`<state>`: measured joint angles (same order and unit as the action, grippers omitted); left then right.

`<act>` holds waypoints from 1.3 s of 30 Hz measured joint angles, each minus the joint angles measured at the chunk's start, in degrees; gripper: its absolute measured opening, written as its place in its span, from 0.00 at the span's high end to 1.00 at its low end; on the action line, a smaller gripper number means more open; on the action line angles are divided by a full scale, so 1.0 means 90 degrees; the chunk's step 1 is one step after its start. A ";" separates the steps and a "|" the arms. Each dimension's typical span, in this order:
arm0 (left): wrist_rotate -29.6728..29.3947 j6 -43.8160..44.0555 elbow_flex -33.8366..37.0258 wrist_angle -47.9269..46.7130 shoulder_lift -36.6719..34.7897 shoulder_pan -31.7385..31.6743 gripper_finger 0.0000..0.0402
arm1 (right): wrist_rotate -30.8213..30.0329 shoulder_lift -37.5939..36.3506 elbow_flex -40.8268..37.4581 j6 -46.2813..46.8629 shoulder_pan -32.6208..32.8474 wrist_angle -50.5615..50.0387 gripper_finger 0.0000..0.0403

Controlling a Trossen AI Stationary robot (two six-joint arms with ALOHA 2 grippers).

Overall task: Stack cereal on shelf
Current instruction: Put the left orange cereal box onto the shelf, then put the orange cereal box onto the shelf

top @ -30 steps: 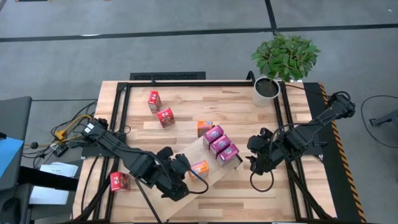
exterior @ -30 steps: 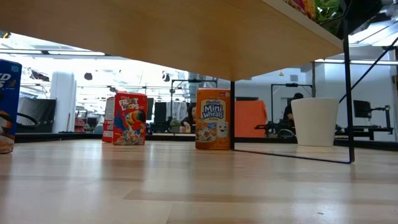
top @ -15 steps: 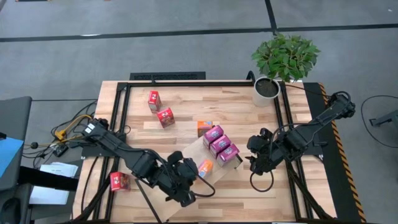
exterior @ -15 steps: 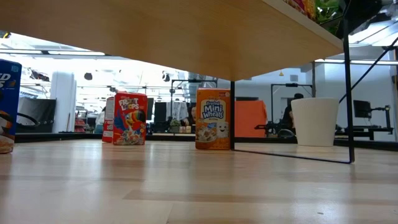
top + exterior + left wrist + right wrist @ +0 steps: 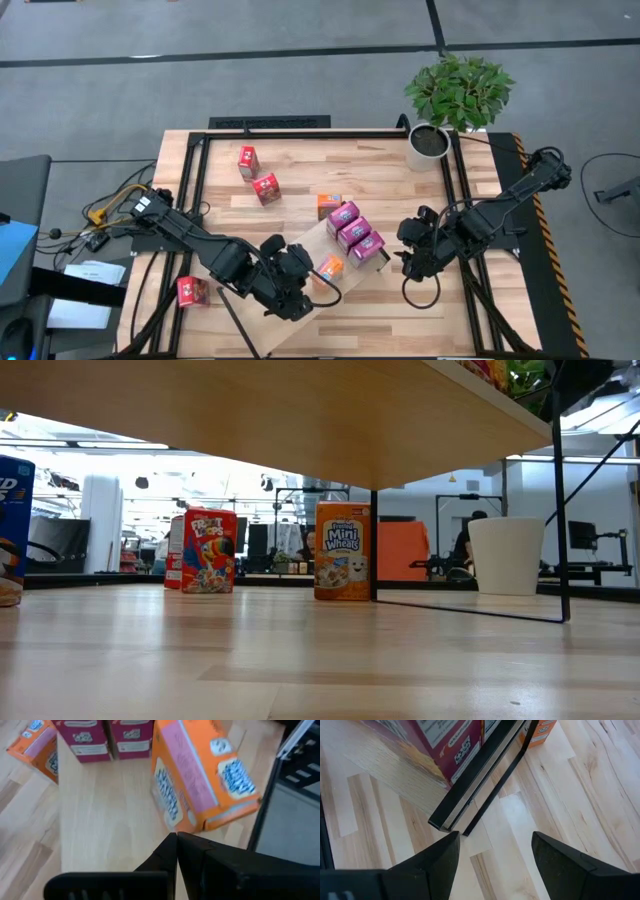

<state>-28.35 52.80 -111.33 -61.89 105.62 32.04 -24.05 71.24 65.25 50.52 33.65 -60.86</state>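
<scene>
The shelf [image 5: 303, 250] is a pale board in a black frame, lying slantwise across the table's middle. Three magenta cereal boxes [image 5: 353, 232] stand in a row on its right part. An orange cereal box [image 5: 330, 267] sits on the board close by the magenta boxes, tilted in the left wrist view [image 5: 200, 780]. My left gripper [image 5: 312, 274] is shut, its tips [image 5: 175, 837] right at that box's lower edge. My right gripper [image 5: 412, 262] hangs open over the bare table off the shelf's right corner [image 5: 442, 824]. My left gripper's shut fingertips [image 5: 172, 840] come slanting down from the table's near left at the orange box's lower edge [image 5: 186, 826]. I cannot tell whether they touch it. The box rests on the shelf board.
Two red boxes [image 5: 257, 174] stand at the far left of the table, another [image 5: 192, 291] at the near left. An orange box [image 5: 342, 550] stands on the table beside the shelf, and a blue box [image 5: 14, 525] shows at the low view's left edge. A potted plant [image 5: 430, 140] occupies the far right corner.
The orange box has slid a little along the shelf toward the magenta boxes, and my left gripper, still shut, has followed it with a slight tip of the wrist.
</scene>
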 joint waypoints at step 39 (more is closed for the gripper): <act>-0.0469 0.0185 -0.0325 -0.2237 -0.1271 -0.0803 0.86 | -0.0017 -0.0002 0.0000 -0.0357 0.0000 -0.0023 0.32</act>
<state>-32.57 54.47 -114.26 -82.02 94.18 24.82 -24.20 71.23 65.25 47.30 33.65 -61.06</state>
